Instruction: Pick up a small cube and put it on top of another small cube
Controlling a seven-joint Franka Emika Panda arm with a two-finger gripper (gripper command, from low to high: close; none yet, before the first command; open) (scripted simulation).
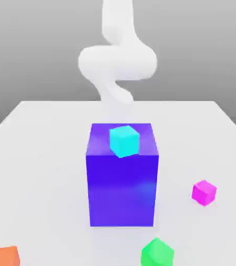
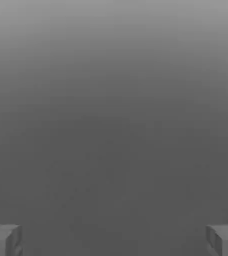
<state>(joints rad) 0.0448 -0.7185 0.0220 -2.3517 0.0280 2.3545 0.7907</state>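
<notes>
1. The claw (image 2: pixel 114 240) is spread as wide as it goes. In the hand view its two grey fingertips (image 2: pixel 3 240) sit at opposite edges of the picture with nothing but plain grey between them, so it's got hold of nothing.
2. In the exterior view the white arm (image 1: pixel 117 62) hangs high at the back of the scene, above the far edge of the white surface (image 1: pixel 37 156). The claw end itself I can't make out there.
3. The small magenta cube (image 1: pixel 204 193) sits on the surface toward the exterior view's right, well apart from the arm and low down compared to it, nowhere near the claw.
4. A big blue block (image 1: pixel 122 182) stands upright mid-surface, in front of the arm, with a cyan cube (image 1: pixel 124 141) resting on its top face, turned a bit off-square.
5. A green cube (image 1: pixel 157 253) lies near the front edge, below the magenta one in the exterior view and apart from it.
6. An orange cube (image 1: pixel 4 256) sits in the front corner on the exterior view's left, farthest from everything else.
</notes>
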